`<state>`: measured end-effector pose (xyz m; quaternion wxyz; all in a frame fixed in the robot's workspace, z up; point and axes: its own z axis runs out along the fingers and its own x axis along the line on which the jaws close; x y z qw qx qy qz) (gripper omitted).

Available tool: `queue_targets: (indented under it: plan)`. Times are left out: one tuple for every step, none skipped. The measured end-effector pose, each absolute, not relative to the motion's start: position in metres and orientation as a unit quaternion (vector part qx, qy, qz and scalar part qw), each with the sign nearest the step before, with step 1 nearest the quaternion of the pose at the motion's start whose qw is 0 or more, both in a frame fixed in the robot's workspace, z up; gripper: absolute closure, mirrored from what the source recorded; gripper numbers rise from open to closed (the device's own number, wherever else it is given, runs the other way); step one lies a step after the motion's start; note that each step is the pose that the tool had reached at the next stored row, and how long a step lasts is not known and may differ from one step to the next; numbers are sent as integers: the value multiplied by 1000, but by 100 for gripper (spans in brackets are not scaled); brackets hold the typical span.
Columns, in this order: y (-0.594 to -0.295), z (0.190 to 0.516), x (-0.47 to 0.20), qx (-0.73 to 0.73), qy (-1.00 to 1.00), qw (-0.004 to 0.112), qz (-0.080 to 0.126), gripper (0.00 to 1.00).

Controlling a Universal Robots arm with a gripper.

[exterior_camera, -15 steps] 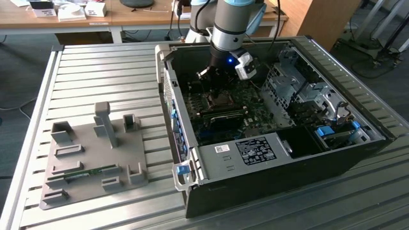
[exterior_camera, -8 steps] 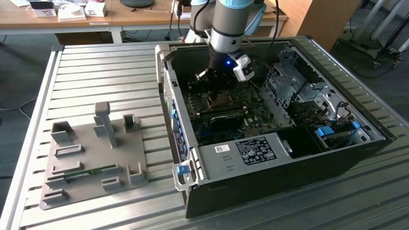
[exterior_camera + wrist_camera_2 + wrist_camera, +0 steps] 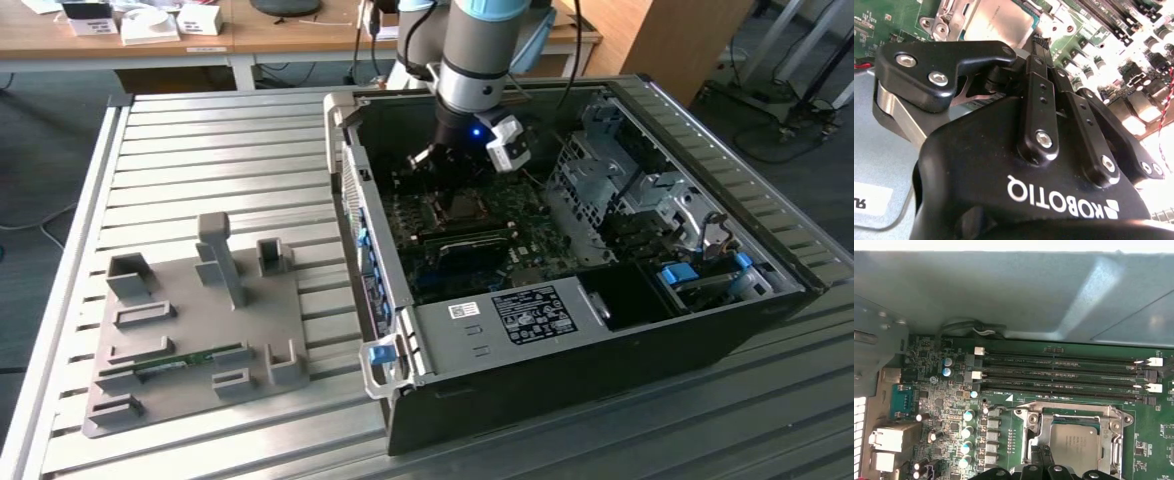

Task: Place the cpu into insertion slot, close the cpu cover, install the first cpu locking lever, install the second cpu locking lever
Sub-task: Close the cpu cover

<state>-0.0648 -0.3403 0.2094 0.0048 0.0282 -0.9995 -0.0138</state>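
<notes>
While the arm reaches down into the open black computer case (image 3: 534, 400), its gripper (image 3: 1041, 454) hangs with both fingers pressed together and nothing seen between them, the tips right at the edge of the insertion slot (image 3: 1029, 432). The cpu (image 3: 1074, 442) lies seated in that slot, the cpu cover (image 3: 1074, 411) folded flat around it, near the long memory slots (image 3: 1064, 375). Well apart on the exterior view's left, a grey fixture plate (image 3: 187, 300) rests on the slatted table (image 3: 200, 150).
</notes>
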Motion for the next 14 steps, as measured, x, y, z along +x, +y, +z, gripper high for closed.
queue_targets:
  plan:
    - [-340,209,-65,28,-999,5,-14,89]
    - [-340,208,-65,28,-999,5,-14,89]
    - [-340,208,-65,28,-999,5,-14,89]
    - [-340,208,-65,28,-999,5,-14,89]
    - [-340,207,-65,28,-999,5,-14,89]
    - [-340,207,-65,28,-999,5,-14,89]
    - [-340,207,-65,28,-999,5,-14,89]
    - [-340,207,-65,28,-999,5,-14,89]
    - [-340,207,-66,28,-999,5,-14,89]
    - [-340,206,-66,28,-999,5,-14,89]
    - [-340,206,-66,28,-999,5,-14,89]
    - [-340,206,-66,28,-999,5,-14,89]
    - [-340,205,-66,28,-999,5,-14,89]
    - [-340,205,-66,28,-999,5,-14,89]
